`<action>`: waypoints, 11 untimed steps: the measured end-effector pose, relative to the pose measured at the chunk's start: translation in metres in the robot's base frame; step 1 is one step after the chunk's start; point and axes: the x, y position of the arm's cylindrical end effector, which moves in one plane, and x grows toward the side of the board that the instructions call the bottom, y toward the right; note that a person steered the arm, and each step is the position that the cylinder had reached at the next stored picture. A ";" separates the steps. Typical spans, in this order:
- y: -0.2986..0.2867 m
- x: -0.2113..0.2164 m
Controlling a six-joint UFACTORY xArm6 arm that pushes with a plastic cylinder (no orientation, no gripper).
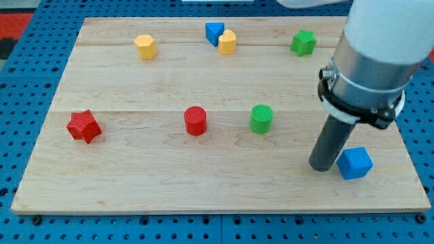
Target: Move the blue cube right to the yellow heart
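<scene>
The dark rod's tip [321, 167] is set just left of the blue plastic cube [354, 163], near the wooden board's [169, 190] lower right. No gripper is fitted. The yellow heart-like block [227, 42] sits far off, top centre, so this contact side is judged unsuited.

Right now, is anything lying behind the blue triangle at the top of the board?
Touching the blue triangle on the view's right is a yellow block. Behind the triangle only bare board shows. My tip is far off, beside the blue cube.
</scene>
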 end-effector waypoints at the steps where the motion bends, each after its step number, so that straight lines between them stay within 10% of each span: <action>1: -0.011 0.034; 3: 0.081 0.047; 6: -0.032 -0.080; 11: -0.064 -0.263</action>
